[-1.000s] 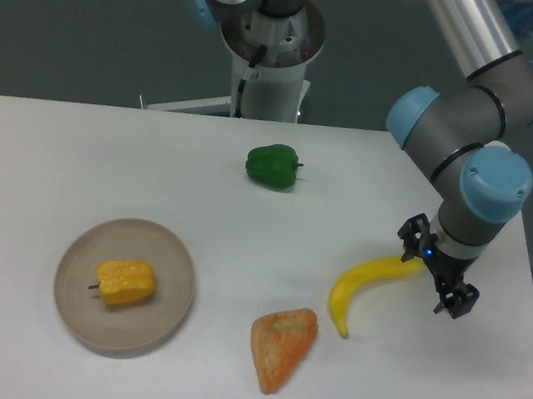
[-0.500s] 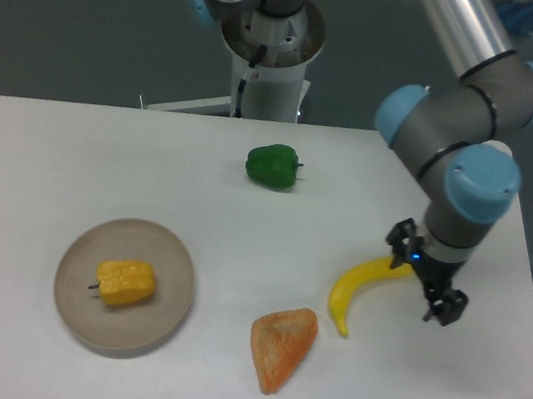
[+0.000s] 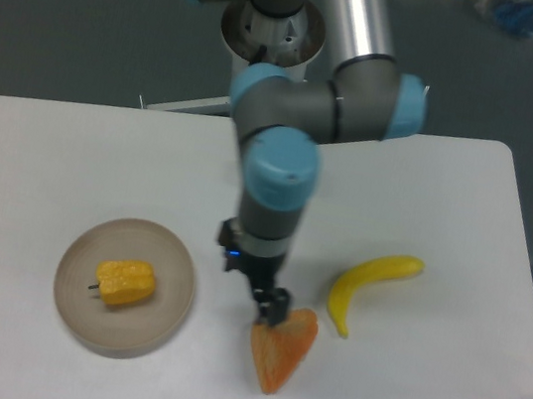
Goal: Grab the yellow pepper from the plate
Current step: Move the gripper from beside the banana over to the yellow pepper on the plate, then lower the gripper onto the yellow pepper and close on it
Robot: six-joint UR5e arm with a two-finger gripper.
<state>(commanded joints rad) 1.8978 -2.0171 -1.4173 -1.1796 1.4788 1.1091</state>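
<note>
The yellow pepper [image 3: 126, 282] lies on its side in the middle of the round beige-grey plate [image 3: 155, 243] at the front left of the white table, its dark stem pointing left. My gripper [image 3: 254, 283] hangs over the table to the right of the plate, about a plate's width from the pepper. Its two black fingers [image 3: 274, 307] are spread apart with nothing between them. The lower finger is right at the top edge of an orange wedge.
An orange wedge-shaped toy [image 3: 282, 347] lies just below the gripper. A yellow banana [image 3: 364, 284] lies to its right. The arm's elbow [image 3: 311, 106] reaches over the middle back of the table and hides the spot where the green pepper was.
The arm has swung from the banana's right end at the table's right side to the middle, now beside the plate. The banana stays behind on the table. The green pepper is now hidden by the arm.
</note>
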